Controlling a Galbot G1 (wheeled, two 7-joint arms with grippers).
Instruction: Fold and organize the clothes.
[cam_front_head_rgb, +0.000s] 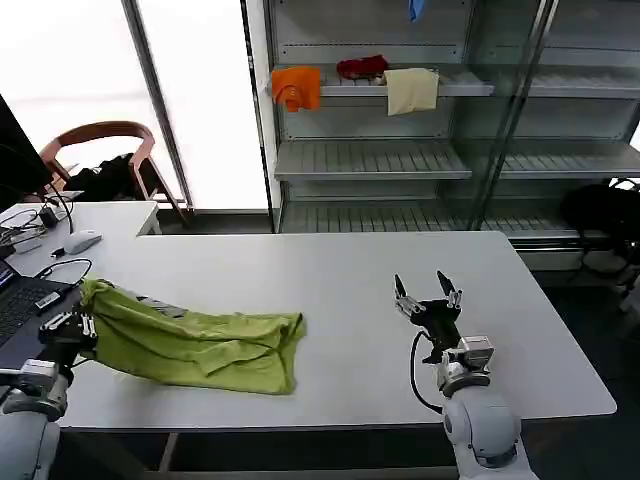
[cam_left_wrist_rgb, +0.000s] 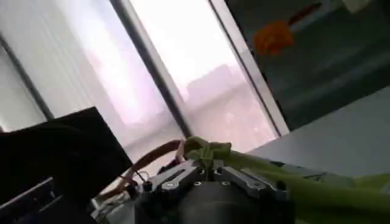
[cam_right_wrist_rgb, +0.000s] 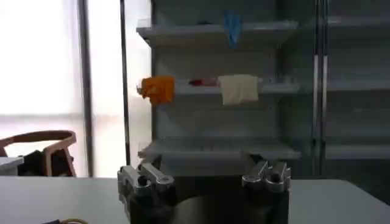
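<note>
The left gripper pinches one end of the T-shirt, which is stretched out across the desk's left part. The right gripper hovers wide open over the desk's right front part, well apart from the shirt.

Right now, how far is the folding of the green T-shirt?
Partly done: the T-shirt is drawn out in a rough long fold, its left end held up off the table, not yet neat. In hand: the left gripper is shut on its left end. The right gripper hovers open, apart from it. Left: flattening and folding compactly.
</note>
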